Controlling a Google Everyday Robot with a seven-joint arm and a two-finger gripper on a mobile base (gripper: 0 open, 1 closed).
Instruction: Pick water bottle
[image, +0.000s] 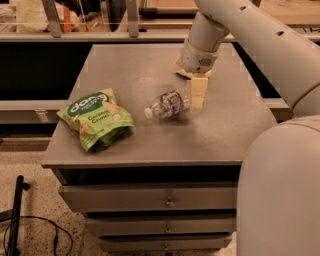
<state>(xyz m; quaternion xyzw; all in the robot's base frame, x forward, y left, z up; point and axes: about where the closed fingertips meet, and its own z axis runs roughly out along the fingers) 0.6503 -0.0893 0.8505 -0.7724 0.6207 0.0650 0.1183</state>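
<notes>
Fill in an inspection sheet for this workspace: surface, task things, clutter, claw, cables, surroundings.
Surface: grey cabinet top, drawers below.
Job's things: water bottle lying on its side mid-top, cap pointing left.
Clutter: green snack bag front left.
Claw: claw low over the top, close beside the bottle's base end; contact unclear.
Cables: black cable on the floor, lower left.
Surroundings: shelf rail behind.

Arm: white jointed robot arm (260, 40) slopes down-left from the upper right.
Wrist: round white wrist (200, 56) bent downward.
Gripper: cream parallel-jaw gripper (198, 94) hangs vertically beneath it, mid-view.
</notes>
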